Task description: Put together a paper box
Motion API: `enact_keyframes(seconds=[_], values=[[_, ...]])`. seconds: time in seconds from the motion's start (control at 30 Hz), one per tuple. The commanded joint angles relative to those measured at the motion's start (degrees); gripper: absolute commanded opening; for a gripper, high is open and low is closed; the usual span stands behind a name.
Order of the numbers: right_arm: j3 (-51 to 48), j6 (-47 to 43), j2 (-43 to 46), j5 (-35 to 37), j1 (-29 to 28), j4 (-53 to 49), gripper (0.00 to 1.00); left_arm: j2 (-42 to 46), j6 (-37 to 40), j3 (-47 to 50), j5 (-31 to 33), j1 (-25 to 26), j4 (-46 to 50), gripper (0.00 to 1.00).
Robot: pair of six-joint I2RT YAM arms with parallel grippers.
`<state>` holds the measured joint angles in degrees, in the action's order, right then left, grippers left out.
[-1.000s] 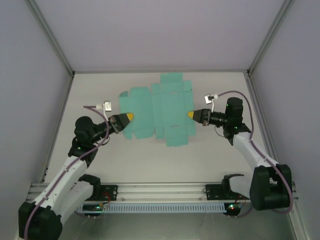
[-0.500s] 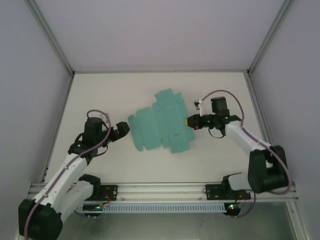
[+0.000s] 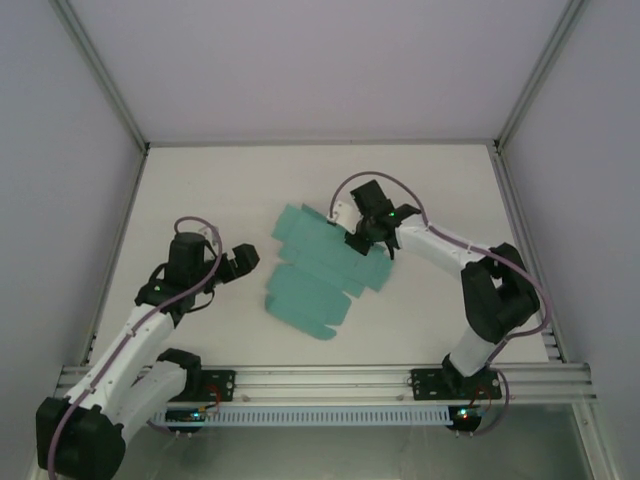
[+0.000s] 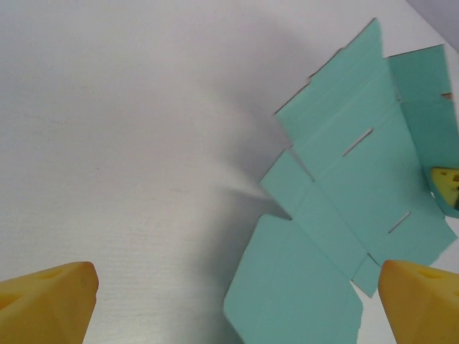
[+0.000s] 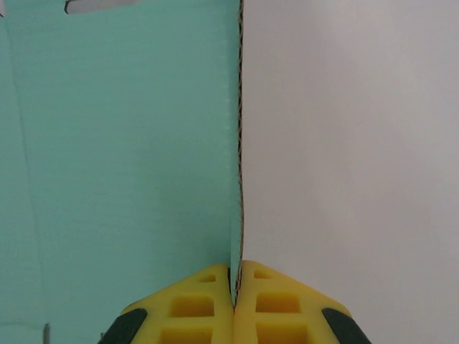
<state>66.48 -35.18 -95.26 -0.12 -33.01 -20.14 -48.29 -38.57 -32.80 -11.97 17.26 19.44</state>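
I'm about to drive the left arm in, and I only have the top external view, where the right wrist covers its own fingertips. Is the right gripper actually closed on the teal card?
Observer: Yes. On the right wrist camera the right gripper is shut on one edge of the paper box, with the card pinched in its jaws.
Operator: And the left one?
Observer: On the left wrist camera the left gripper is wide open and grips nothing; the card lies ahead of it.
Operator: Any features to aim at?
Observer: That camera shows two narrow slots cut in the card's panels.
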Motion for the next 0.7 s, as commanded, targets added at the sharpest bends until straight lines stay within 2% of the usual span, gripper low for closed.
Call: enact_keyframes(seconds=[0.0, 0.1, 0.17, 0.43, 0.67], values=[[-2.95, -11.23, 0.52, 8.55, -1.60, 11.70, 0.00, -2.11, 0.20, -3.30, -2.79, -0.12, -1.92, 1.00], [-8.70, -18.51, 1.96, 10.22, -3.94, 21.54, 0.00, -5.20, -0.02, -5.19, -5.53, -0.10, -3.37, 1.00], [-10.29, -20.23, 2.66, 11.41, -5.30, 25.43, 0.00, -7.33, -0.11, -6.98, -7.28, -0.03, -4.13, 1.00], [-12.92, -25.83, 6.03, 14.75, -10.34, 28.83, 0.01, -13.56, 0.60, -14.29, -10.41, 0.30, -5.34, 1.00], [-10.42, -26.17, 3.14, 20.58, -13.73, 26.10, 0.01, -19.44, 1.83, -20.15, -11.57, 1.20, -7.42, 1.00]])
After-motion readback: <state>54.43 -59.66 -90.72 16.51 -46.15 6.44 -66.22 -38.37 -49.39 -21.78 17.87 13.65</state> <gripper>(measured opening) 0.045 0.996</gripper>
